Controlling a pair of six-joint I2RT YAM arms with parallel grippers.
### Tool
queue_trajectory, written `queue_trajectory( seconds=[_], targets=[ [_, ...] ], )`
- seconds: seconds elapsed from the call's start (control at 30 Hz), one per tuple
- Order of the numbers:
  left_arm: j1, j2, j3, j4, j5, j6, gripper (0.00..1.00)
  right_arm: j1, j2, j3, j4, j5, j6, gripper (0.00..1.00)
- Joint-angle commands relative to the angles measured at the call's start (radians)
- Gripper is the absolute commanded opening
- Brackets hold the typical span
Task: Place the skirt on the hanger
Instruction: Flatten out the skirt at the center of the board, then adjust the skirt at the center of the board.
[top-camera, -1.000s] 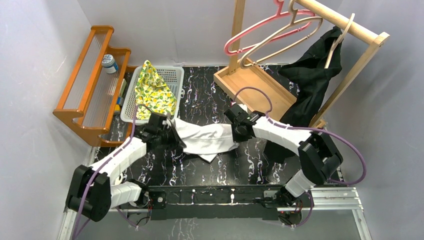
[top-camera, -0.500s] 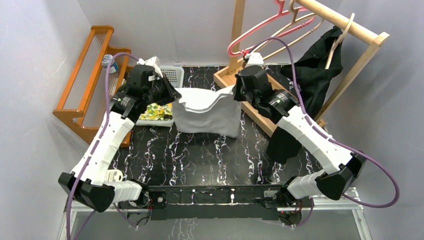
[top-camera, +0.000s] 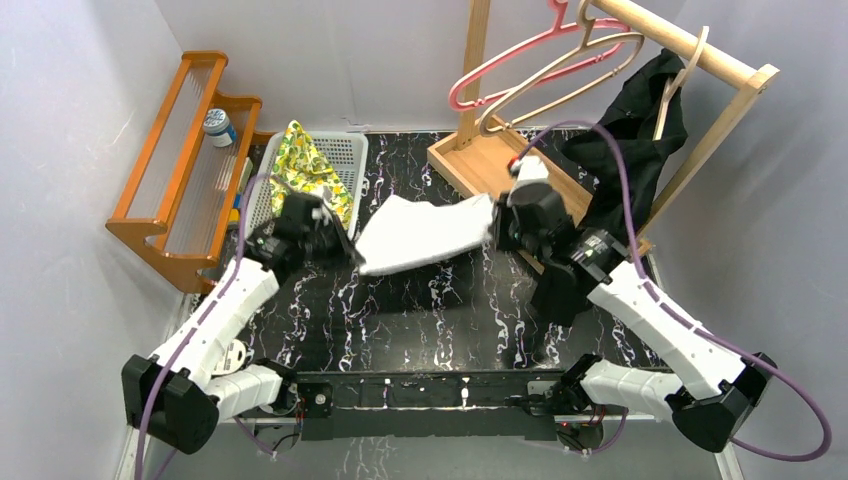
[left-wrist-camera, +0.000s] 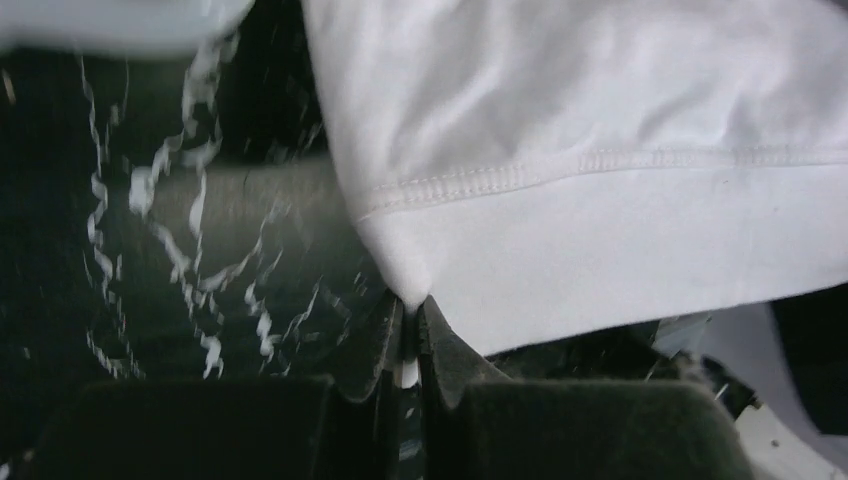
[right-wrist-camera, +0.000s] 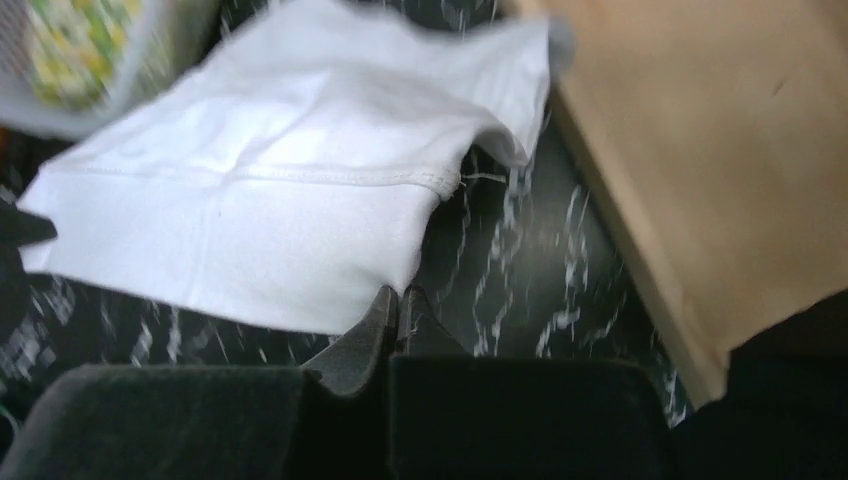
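skirt (top-camera: 425, 232): white knit, thin and soft, looks light. a stitched seam runs along a wide band at its edge. the cloth folds and drapes with no stiffness of its own. judgement: it will sag wherever it is unsupported, and may slide off a smooth hanger unless the band is spread wide across it. not fragile.

left claw (left-wrist-camera: 410, 310): jaws pinched together on one corner of the band, cloth fanning out ahead and to its right.
right claw (right-wrist-camera: 398, 300): jaws pinched together on the opposite corner, cloth spreading ahead and to its left.
so the skirt is stretched between the two claws, over the table (top-camera: 430, 300). cannot tell whether its low edge touches the top.

hold points: the band corners look like the right place. judgement: the cloth is doubled there, and the seam should stop it creeping out of a pinch. a taut band between the claws should make the opening easier to feed.

materials nearby:
- table: black with white marbling, hard, flat.
- rack base (top-camera: 480, 165): pale flat wood, just beside the right claw on its right.
- pink hanger (top-camera: 500, 62): thin, curved, high beyond the right claw, on a round wooden rail (top-camera: 680, 38).
- black garment (top-camera: 630, 150): limp, hanging from the rail, right of the right claw.
- basket (top-camera: 345, 150): white plastic mesh, beyond the left claw, holding a yellow print cloth (top-camera: 305, 180).
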Motion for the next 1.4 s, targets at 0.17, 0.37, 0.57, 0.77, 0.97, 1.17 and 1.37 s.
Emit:
queue_trajectory(
  seconds=[0.17, 0.37, 0.57, 0.77, 0.97, 1.17, 1.37],
  targets=[
    [0.002, -0.065, -0.33, -0.056, 0.024, -0.189, 0.07, -0.003, -0.004, -0.327, -0.157, -0.353, 0.055, 0.0],
    [0.002, 0.02, -0.231, -0.165, -0.108, -0.127, 0.49, -0.003, 0.047, -0.262, -0.137, -0.356, -0.009, 0.5],
    [0.002, 0.037, -0.214, -0.072, -0.017, -0.062, 0.52, -0.003, 0.116, -0.208, -0.103, -0.334, -0.043, 0.54],
    [-0.027, 0.075, -0.235, 0.138, 0.1, -0.101, 0.52, -0.002, 0.222, -0.212, -0.028, -0.333, -0.032, 0.54],
    [-0.168, 0.195, -0.224, 0.258, 0.042, -0.138, 0.52, 0.0, 0.348, -0.222, 0.004, -0.286, -0.008, 0.52],
    [-0.266, 0.336, -0.244, 0.33, -0.021, -0.162, 0.51, 0.006, 0.465, -0.231, 0.058, -0.217, 0.017, 0.51],
    [-0.313, 0.436, -0.273, 0.352, -0.048, -0.167, 0.51, 0.011, 0.527, -0.26, 0.065, -0.23, 0.025, 0.51]
  ],
)
